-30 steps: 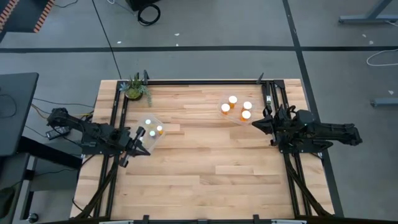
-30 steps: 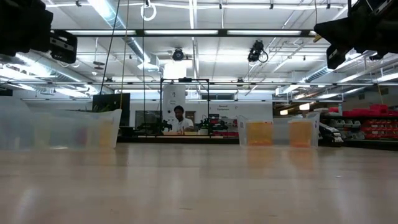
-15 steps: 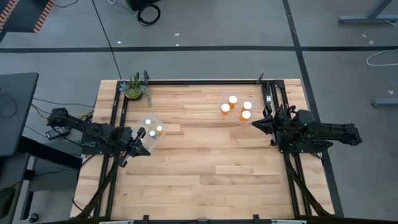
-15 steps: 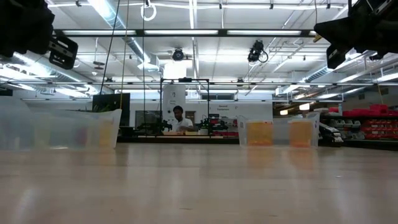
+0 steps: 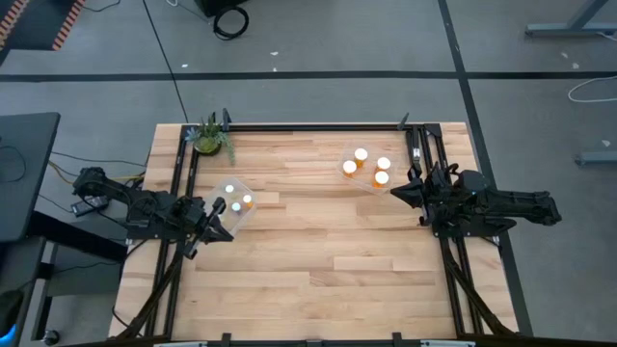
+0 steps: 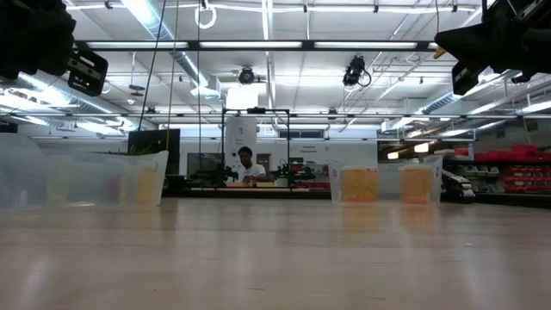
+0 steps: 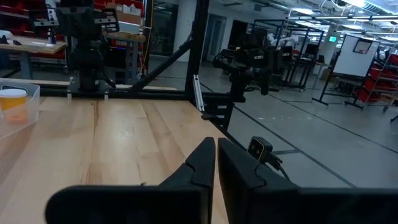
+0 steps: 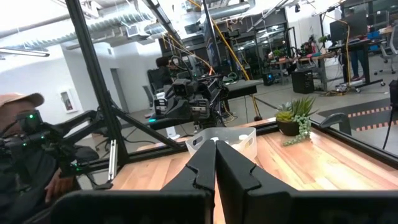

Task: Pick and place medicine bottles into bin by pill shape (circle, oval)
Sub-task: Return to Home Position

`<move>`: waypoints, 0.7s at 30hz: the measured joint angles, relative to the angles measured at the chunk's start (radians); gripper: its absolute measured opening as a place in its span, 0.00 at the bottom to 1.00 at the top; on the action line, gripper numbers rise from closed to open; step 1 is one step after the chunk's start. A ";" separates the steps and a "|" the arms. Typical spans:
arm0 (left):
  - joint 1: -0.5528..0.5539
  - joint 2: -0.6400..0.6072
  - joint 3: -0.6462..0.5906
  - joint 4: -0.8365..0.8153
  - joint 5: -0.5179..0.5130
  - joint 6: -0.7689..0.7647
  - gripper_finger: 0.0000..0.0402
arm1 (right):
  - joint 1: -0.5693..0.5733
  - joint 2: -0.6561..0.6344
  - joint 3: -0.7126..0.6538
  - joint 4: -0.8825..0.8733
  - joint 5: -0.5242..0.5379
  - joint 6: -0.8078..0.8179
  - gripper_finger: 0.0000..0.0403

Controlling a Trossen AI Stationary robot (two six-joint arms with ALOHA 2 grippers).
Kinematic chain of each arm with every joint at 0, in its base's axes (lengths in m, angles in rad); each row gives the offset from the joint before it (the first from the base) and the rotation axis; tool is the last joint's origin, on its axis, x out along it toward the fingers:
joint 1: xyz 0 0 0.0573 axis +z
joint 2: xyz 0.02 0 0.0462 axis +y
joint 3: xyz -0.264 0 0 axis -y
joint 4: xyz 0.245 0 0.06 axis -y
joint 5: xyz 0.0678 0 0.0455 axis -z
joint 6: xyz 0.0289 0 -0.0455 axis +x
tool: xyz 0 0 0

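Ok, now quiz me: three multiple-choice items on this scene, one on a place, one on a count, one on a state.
1. The potted plant stands: A) at a table corner on the left arm's side; B) inside a bin; C) at the table's middle.
2. White caps showing in the bin by the right arm: A) two; B) four; C) seven.
3. The right gripper is: A) wide open; B) shut on a bottle; C) shut, holding nothing.
Answers: 1 A, the high view shows it at that corner; 2 B, four caps can be counted there; 3 C, its wrist view shows the fingers together with nothing between.
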 joint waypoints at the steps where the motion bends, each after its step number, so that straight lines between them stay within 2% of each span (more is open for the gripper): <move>1: 0.000 0.000 0.000 0.000 0.000 0.000 0.06 | 0.000 0.000 0.000 0.000 0.000 0.000 0.04; 14: 0.000 0.000 0.000 0.000 -0.001 0.000 0.09 | 0.000 0.000 0.000 0.000 0.000 0.000 0.04; 21: 0.000 0.000 0.000 0.000 -0.001 0.001 0.07 | 0.000 0.000 0.000 0.000 0.000 0.000 0.04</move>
